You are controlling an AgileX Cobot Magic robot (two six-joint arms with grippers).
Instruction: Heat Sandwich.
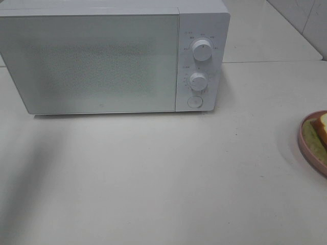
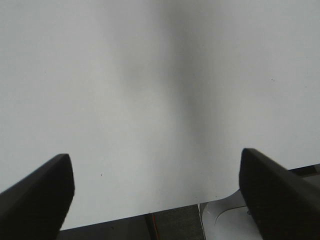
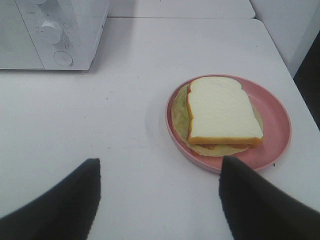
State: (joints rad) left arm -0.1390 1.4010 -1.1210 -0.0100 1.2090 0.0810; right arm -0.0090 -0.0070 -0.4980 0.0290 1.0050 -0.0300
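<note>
The sandwich (image 3: 222,112) is pale white bread with tan crust over greenish-yellow filling, lying on a round pink plate (image 3: 276,120). In the exterior high view only its edge (image 1: 322,127) and the plate's rim (image 1: 302,139) show at the far right. The white microwave (image 1: 102,56) stands at the back with its door shut; its corner also shows in the right wrist view (image 3: 55,35). My right gripper (image 3: 160,200) is open, above the table a short way from the plate. My left gripper (image 2: 156,195) is open over bare table. Neither gripper shows in the exterior high view.
The microwave's control panel carries two knobs (image 1: 202,51) (image 1: 198,80) and a round button (image 1: 194,101). The white table's edge (image 2: 150,214) lies near my left gripper. A tiled wall (image 1: 306,20) stands at the back right.
</note>
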